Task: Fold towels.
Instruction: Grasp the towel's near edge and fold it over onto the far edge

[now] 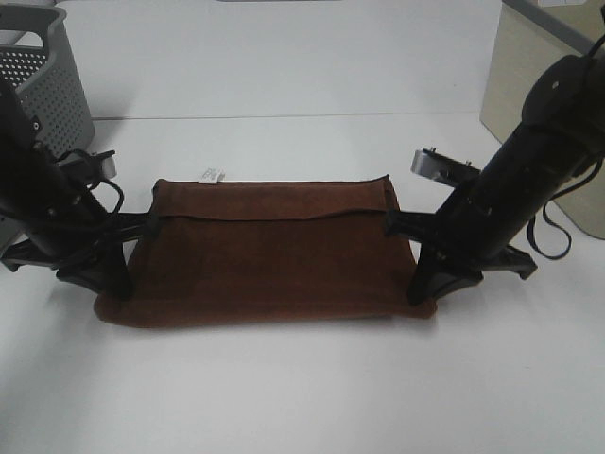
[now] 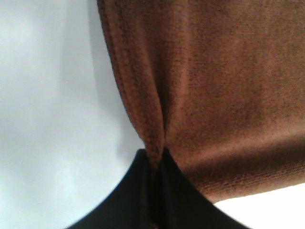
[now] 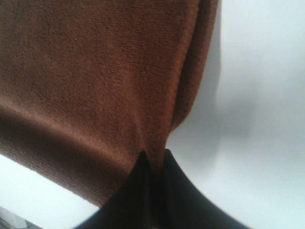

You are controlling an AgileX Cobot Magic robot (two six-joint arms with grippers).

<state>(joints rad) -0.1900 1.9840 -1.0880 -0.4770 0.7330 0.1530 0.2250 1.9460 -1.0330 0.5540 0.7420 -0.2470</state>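
Note:
The dark reddish-brown towel [image 1: 269, 255] lies on the white table, folded over on itself, with its small white tag [image 1: 212, 175] at the far edge. My left gripper [image 1: 149, 224] is shut on the towel's left edge; the left wrist view shows the cloth [image 2: 209, 95] pinched between the black fingers [image 2: 143, 191]. My right gripper [image 1: 390, 224] is shut on the towel's right edge; the right wrist view shows the cloth [image 3: 95, 86] pinched between its black fingers [image 3: 167, 195]. Both hold the towel at its near corners.
A grey perforated basket [image 1: 43, 80] stands at the far left. A beige cabinet [image 1: 539, 95] stands at the far right. The white table [image 1: 302, 397] extends in front of and behind the towel.

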